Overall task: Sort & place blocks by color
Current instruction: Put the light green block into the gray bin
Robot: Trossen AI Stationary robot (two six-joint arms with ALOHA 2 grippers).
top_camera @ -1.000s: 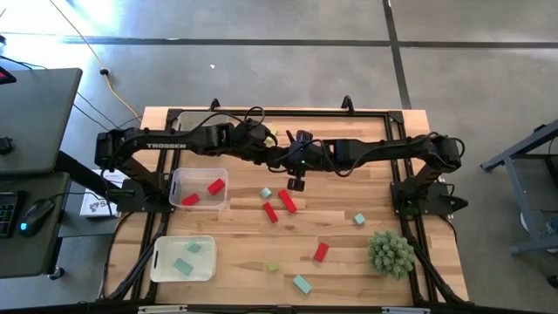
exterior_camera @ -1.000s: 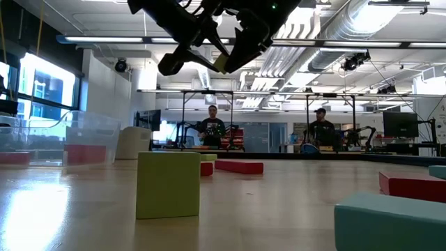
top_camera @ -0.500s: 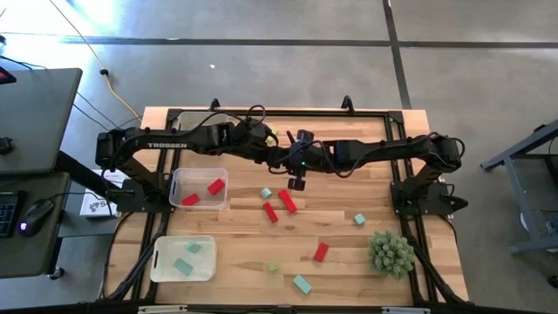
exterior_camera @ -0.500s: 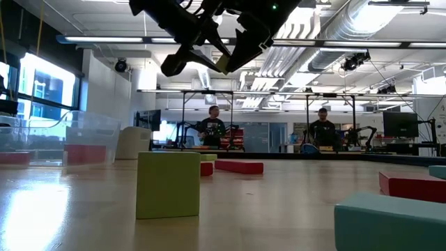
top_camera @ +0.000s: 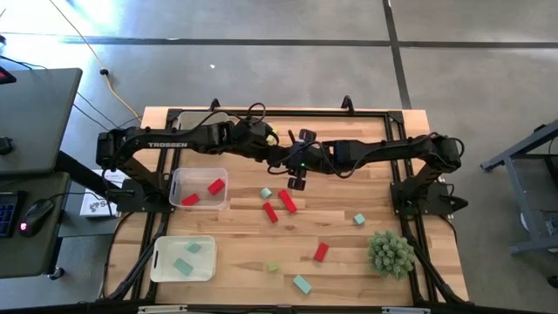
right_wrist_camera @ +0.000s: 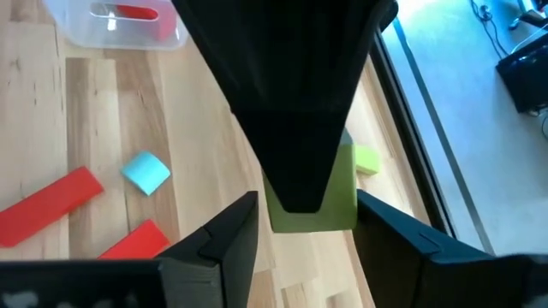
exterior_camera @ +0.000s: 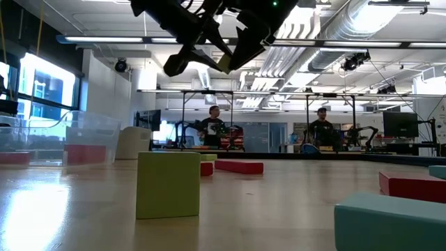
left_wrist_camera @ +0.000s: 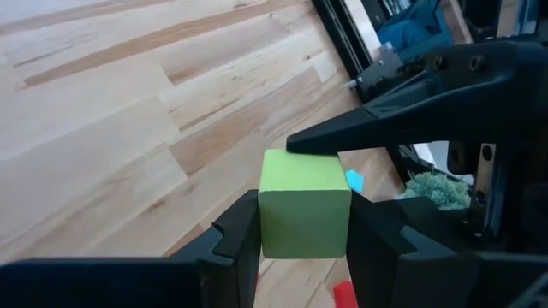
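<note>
Right gripper [right_wrist_camera: 295,235] jaws have spread since a second ago, off the green block [left_wrist_camera: 304,204]. Left gripper [left_wrist_camera: 300,244] clamps it mid-air, table's 12 o'clock, above center.

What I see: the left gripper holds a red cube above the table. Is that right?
No: the cube is yellow-green, not red. The left gripper does hold it above the table, as the left wrist view shows.
</note>
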